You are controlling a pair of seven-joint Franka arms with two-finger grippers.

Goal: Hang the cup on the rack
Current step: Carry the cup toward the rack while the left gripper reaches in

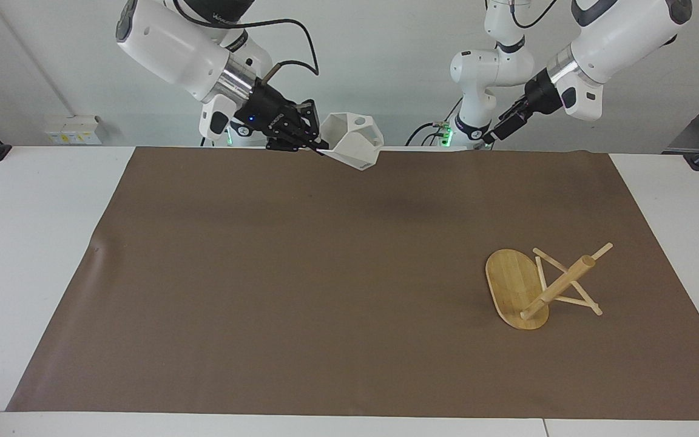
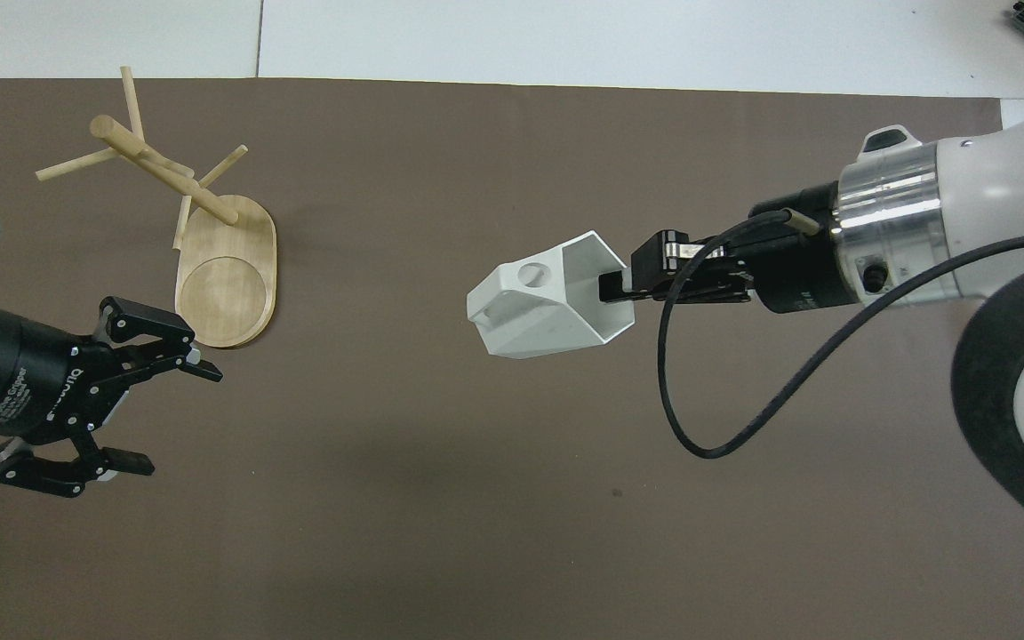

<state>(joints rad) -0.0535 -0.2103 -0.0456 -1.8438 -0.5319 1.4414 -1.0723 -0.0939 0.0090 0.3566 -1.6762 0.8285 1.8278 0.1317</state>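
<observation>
Right gripper (image 2: 612,289): clenched on the rim wall of the cup (image 2: 548,298), one finger inside the mouth and one outside.
Cup: a white, faceted mug carried high in the air over the brown mat (image 1: 301,291), around the middle of the table's width; it is tipped on its side with the mouth turned back toward the gripper and the handle with its round hole on the side away from it.
Right arm: comes in from its own end of the table, the forearm sloping down and the wrist slanting down, a black cable looping beneath it.
Left gripper (image 2: 170,416): fingers spread wide, holding nothing, up in the air over the mat near the rack's base.
Left arm: raised, the wrist angled downward.
Rack (image 1: 540,286): a bamboo mug tree toward the left arm's end of the mat, standing, its oval base (image 2: 226,283) flat on the mat and the post and pegs (image 2: 139,153) rising from it; no cup on it.
</observation>
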